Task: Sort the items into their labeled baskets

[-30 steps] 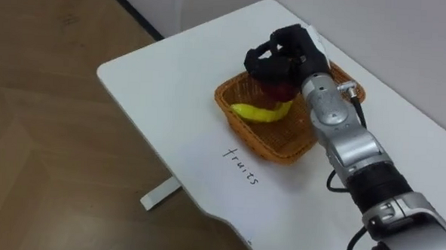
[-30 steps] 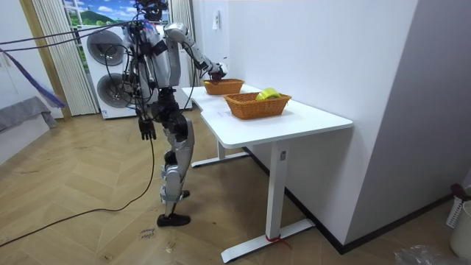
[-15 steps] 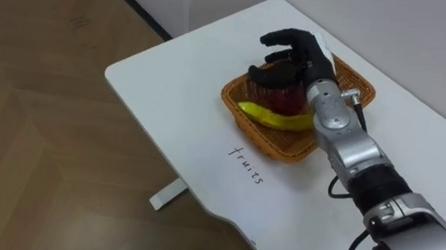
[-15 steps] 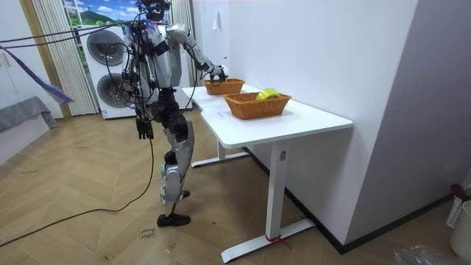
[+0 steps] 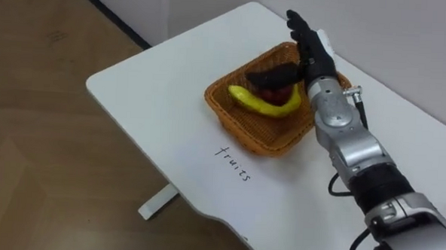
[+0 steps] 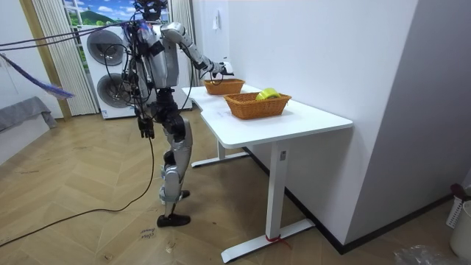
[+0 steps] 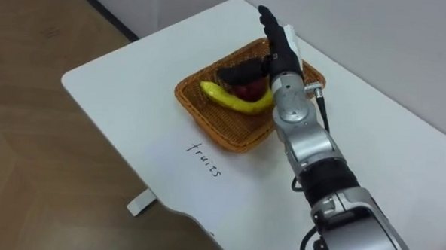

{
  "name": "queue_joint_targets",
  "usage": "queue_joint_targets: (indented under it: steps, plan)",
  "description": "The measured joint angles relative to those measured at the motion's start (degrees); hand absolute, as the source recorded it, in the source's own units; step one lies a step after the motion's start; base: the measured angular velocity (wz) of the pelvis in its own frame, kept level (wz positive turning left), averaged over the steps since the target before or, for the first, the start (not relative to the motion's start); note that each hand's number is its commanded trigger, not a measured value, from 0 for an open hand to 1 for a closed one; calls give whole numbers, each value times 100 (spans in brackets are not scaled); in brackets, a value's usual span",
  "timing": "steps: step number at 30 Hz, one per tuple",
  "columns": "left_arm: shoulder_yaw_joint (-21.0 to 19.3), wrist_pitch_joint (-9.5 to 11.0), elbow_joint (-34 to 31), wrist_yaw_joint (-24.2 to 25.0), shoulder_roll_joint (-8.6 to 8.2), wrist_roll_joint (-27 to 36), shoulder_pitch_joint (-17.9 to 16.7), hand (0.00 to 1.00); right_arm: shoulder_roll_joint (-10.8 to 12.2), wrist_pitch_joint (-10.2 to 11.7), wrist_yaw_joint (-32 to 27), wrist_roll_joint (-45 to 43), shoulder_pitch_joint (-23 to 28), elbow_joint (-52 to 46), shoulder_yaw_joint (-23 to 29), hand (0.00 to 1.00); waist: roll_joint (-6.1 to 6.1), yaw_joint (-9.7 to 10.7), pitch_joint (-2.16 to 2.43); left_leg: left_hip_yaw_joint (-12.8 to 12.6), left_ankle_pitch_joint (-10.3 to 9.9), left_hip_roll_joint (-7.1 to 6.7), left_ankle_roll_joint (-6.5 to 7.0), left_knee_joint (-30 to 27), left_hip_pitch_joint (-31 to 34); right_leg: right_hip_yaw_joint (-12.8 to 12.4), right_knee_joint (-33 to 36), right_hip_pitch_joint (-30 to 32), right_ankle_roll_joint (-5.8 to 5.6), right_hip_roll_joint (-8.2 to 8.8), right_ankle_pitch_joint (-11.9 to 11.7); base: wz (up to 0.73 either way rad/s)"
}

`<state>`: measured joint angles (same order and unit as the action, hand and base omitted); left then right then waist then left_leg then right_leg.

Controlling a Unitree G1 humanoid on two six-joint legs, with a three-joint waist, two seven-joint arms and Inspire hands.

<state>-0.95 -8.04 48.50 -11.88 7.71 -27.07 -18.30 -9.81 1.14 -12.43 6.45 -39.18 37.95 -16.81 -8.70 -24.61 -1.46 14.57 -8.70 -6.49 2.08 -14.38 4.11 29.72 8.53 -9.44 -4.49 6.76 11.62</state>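
Observation:
A wicker basket (image 5: 234, 124) stands on the white table (image 5: 156, 99) beside a handwritten label (image 5: 233, 162). In it lie a yellow banana (image 5: 263, 103) and a dark red fruit (image 5: 282, 93). My right hand (image 5: 313, 56) hovers open just over the basket's far side, fingers straight and pointing away, thumb above the red fruit. It holds nothing. The room view has me standing at the table's far end, right hand (image 6: 218, 69) over the far basket (image 6: 223, 87). My left hand (image 6: 147, 129) hangs at my side.
A second wicker basket (image 6: 257, 107) with yellow-green things (image 6: 266, 93) stands nearer the room camera on the same table. A wall runs along the table's far side. Washing machines (image 6: 110, 55) stand behind me. Wooden floor lies beside the table's near edge (image 5: 125, 128).
My right hand has gone from curled round the red fruit to fully open. The red fruit now lies in the basket beside the banana. The eye view has shifted slightly.

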Motion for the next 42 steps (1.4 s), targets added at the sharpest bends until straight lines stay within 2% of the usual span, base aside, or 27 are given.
queue_joint_targets:
  steps: [2, 5, 7, 9, 10, 12, 15, 18, 21, 22, 23, 24, 25, 27, 30, 31, 32, 34, 36, 37, 39, 42]
  plan:
    - [-5, 1, -27, 1, -4, 1, 0, 0, -4, 2, -13, 0, 0, -220, 10, 0, -6, 79, 10, -27, 2, 29, 3, -7, 0, -27, 0, 10, 1, 4, -1, -12]
    - [-9, -21, -161, 9, -6, -10, 82, 0, -10, 23, -104, -60, -1, -509, 61, 0, -3, 219, 15, -137, 4, 47, 7, -5, -41, -252, -1, 45, 5, 3, -3, -14]
    - [-1, -20, -159, 9, 1, -1, 189, 0, -10, 24, -133, -28, -1, -780, 76, 0, 19, 385, 13, -157, 5, 49, 9, -18, -37, -297, 2, 39, 17, -1, -11, -11]
    - [6, -18, -159, 8, -3, 5, 337, 0, -7, 31, -132, 28, -1, -1029, 197, 0, 76, 554, 43, -257, 6, 76, 12, -16, -47, -388, 10, 48, 37, -3, -23, -17]
    - [6, -18, -159, 7, -5, 6, 366, 0, -8, 31, -137, 28, -1, -1087, 258, 0, 89, 573, 48, -283, 7, 79, 14, -14, -55, -437, 10, 50, 38, -3, -24, -31]
    - [0, -17, -160, -24, -14, 20, 479, 0, -7, 22, -260, 69, 56, -1481, 494, 0, 181, 728, 78, -400, 7, 86, 21, 1, -95, -615, 9, 70, 55, -6, -35, -29]
    - [3, -24, -160, -56, -36, 65, 480, 0, -16, 22, -442, 169, 202, -2121, 638, 0, 289, 887, 124, -581, 24, 134, 46, 105, -197, -802, 15, 125, 66, 1, -46, -37]
    - [-2, -20, -154, -140, -73, 65, 477, 0, -130, 22, -602, 212, 462, -2729, 712, 0, 381, 1118, 148, -756, 32, 179, 58, 238, -415, -1003, 30, 21, 67, 1, -56, -34]
    - [-62, 56, -91, -167, -169, 357, 528, 0, -163, 22, -615, 312, 915, -3576, 1063, 0, 479, 1438, 141, -999, 30, 212, 58, 350, -591, -1236, 37, 15, 70, -13, -59, -36]
    - [-69, 102, -70, -169, -193, 439, 529, 0, -164, 22, -619, 358, 957, -3685, 1148, 0, 499, 1476, 151, -1049, 30, 224, 59, 374, -591, -1263, 45, 27, 79, -15, -65, -41]
    - [-70, 142, -42, -169, -225, 509, 541, 0, -173, 22, -648, 424, 986, -3852, 1302, 0, 547, 1573, 129, -1133, 30, 271, 59, 390, -598, -1339, 38, 62, 96, -33, -97, -41]
    - [-72, 178, -19, -169, -230, 506, 540, 0, -180, 24, -716, 423, 1010, -3941, 1434, 0, 567, 1676, 132, -1216, 30, 287, 58, 420, -612, -1422, 29, 99, 109, -54, -116, -39]
    - [-77, 183, -19, -169, -230, 505, 542, 0, -189, 24, -763, 415, 1015, -3970, 1501, 0, 570, 1729, 134, -1259, 30, 302, 57, 432, -618, -1473, 31, 120, 117, -66, -123, -36]
    - [-80, 186, -18, -165, -237, 522, 547, 0, -246, 23, -879, 405, 1031, -4094, 1730, 0, 583, 1976, 135, -1436, 31, 382, 51, 498, -677, -1635, 45, 168, 131, -95, -132, -36]
    - [-92, 214, 4, -165, -251, 763, 580, 0, -382, 23, -1050, 405, 1145, -4125, 2022, 0, 592, 2121, 137, -1685, 16, 415, 31, 556, -779, -1890, 53, 205, 148, -142, -148, -43]
    - [-98, 218, 5, -165, -250, 771, 582, 0, -394, 23, -1086, 408, 1207, -4149, 2095, 0, 586, 2164, 142, -1703, 13, 425, 26, 571, -796, -1906, 53, 208, 150, -150, -154, -26]
    - [-118, 237, 13, -165, -246, 771, 598, 0, -400, 23, -1154, 407, 1346, -4221, 2279, 0, 572, 2282, 146, -1747, 5, 476, 17, 579, -808, -1954, 50, 218, 157, -168, -164, -26]
    - [-121, 333, 139, -167, -234, 883, 643, 0, -437, 25, -1329, 412, 1574, -4375, 2501, 0, 576, 2350, 143, -1842, -8, 488, 0, 616, -856, -2044, 33, 233, 167, -196, -178, -27]
    - [-124, 361, 171, -182, -234, 957, 619, 0, -490, 25, -1526, 460, 1923, -4541, 2845, 0, 577, 2586, 143, -1882, -27, 500, -18, 628, -871, -2080, 34, 283, 175, -224, -183, -13]
    - [-121, 369, 172, -185, -234, 961, 612, 0, -500, 25, -1554, 473, 2008, -4573, 2956, 0, 577, 2631, 143, -1908, -31, 510, -23, 630, -871, -2103, 40, 301, 176, -231, -184, -15]
    - [-121, 481, 202, -270, -215, 1077, 563, 0, -518, 28, -1747, 680, 2511, -4755, 3383, 0, 577, 2818, 146, -1965, -55, 553, -45, 632, -883, -2171, 37, 298, 196, -275, -196, -16]
    - [-155, 639, 222, -332, -217, 1140, 451, 0, -519, 41, -1971, 698, 3089, -4950, 3718, 0, 606, 2916, 162, -2082, -69, 592, -66, 640, -903, -2204, 44, 306, 201, -304, -199, -24]
